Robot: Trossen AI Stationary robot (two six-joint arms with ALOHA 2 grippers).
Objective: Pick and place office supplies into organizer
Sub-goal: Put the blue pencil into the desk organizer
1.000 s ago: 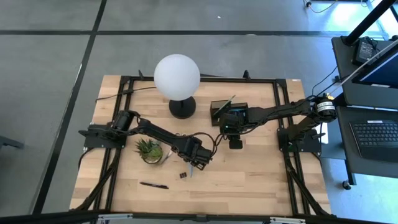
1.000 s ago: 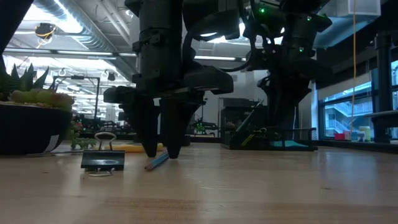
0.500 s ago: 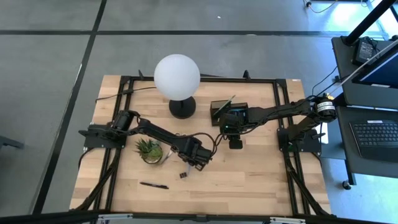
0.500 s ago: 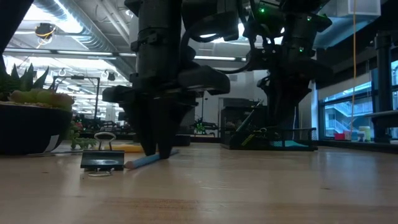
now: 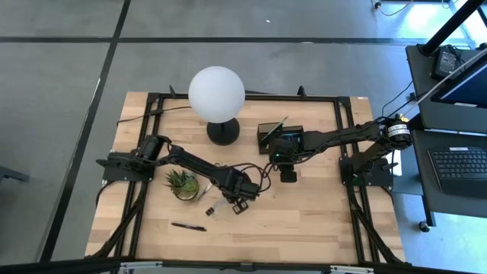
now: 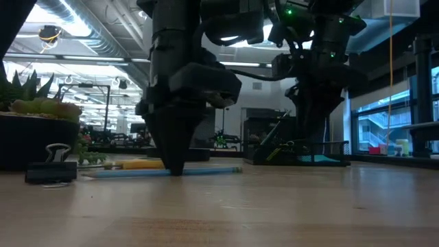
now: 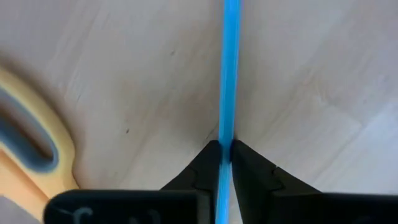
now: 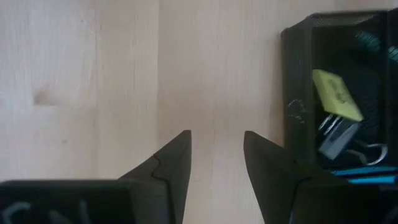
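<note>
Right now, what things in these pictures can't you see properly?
- Organizer, high view: the right arm covers much of it.
- Organizer's contents, right wrist view: the picture's edge cuts them off; only a yellow piece, a clip and blue strips show.
- Scissors, left wrist view: only a yellow handle shows; the edge cuts off the rest.
- Blue pencil, left wrist view: left gripper hides its near end.

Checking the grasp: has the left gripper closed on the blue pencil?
Yes, in the left wrist view the left gripper pinches the blue pencil between its two fingers.
</note>
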